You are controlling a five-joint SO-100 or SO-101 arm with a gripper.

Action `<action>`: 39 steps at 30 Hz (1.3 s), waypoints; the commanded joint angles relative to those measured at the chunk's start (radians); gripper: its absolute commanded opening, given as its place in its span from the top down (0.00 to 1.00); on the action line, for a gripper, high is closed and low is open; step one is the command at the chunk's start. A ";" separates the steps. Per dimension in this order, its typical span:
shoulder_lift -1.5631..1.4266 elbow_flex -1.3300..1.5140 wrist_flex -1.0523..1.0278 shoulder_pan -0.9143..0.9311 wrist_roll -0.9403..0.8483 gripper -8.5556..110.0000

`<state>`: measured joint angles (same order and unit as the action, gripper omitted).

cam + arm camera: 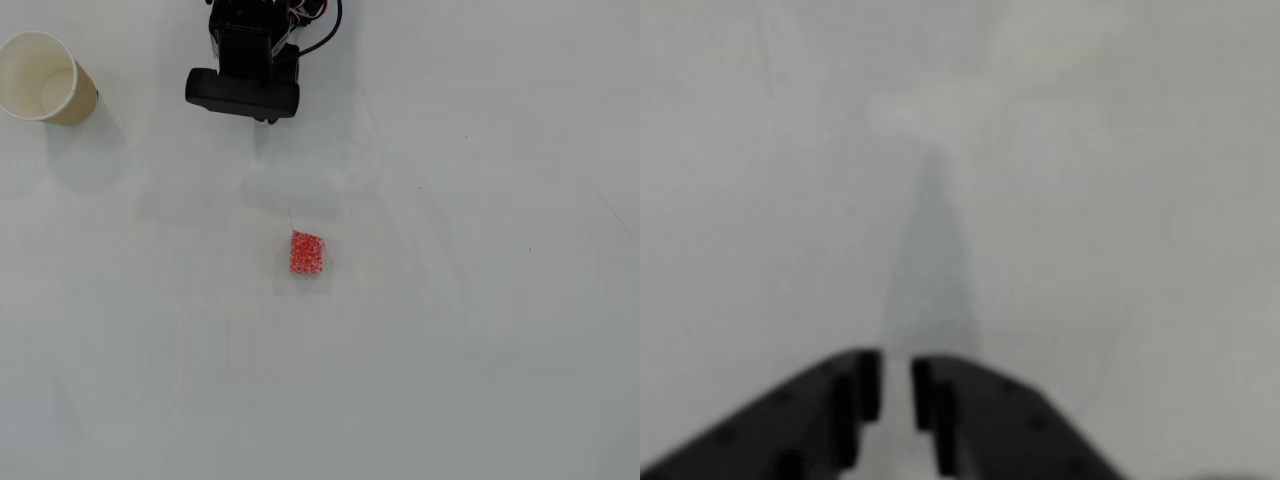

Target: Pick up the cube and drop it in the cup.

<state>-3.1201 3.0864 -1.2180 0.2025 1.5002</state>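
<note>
Gripper (896, 385) nearly shut on nothing and up at twelve o'clock, cube (308, 253) alone mid-table (480, 360), cup (42, 76) far off at ten o'clock: easy to bump that soft cube away if not opened wide before going down.

Black arm (245, 70) at top of overhead frame, left of centre, folded back. Gripper (896, 385) enters wrist frame from bottom edge; two dark fingers (840, 400) nearly together, narrow gap between, nothing held. View blurred.
</note>
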 commanded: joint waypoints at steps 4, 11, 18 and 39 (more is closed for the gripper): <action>-0.018 0.028 0.009 0.009 0.011 0.93; -0.018 0.028 0.012 0.009 0.011 0.93; -0.018 0.035 0.094 -0.021 0.002 0.93; -0.020 0.037 0.630 -0.002 -0.002 0.93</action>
<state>-3.1201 3.0864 -0.6550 0.2025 1.5094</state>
